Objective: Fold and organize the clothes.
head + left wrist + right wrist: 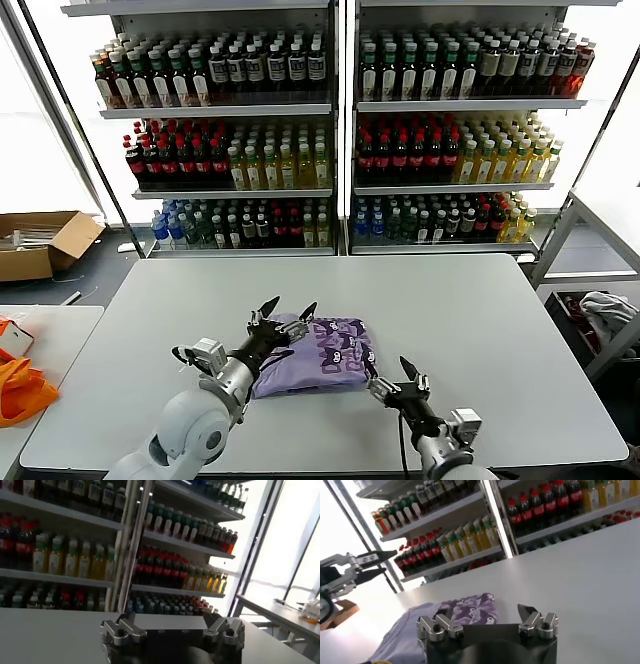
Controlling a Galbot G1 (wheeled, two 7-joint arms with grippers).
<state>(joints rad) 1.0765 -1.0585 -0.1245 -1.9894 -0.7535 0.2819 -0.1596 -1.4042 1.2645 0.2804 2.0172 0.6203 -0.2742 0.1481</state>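
Observation:
The lavender T-shirt (318, 358) lies folded in a compact rectangle on the grey table (480, 330), its dark cartoon print facing up at the far right part. My left gripper (287, 310) is open and empty, hovering high above the shirt's far left corner. My right gripper (391, 377) is open and empty, just off the shirt's near right corner. In the right wrist view the shirt (465, 611) lies beyond the open right gripper (485, 617). The left wrist view shows the open left gripper (172, 626) facing the shelves; the shirt is hidden there.
Shelves of bottles (340, 140) stand behind the table. A cardboard box (40, 243) sits on the floor at far left. Bright orange fabric (20, 388) lies on a side table at left. A white-grey cloth (606, 306) lies in a bin at right.

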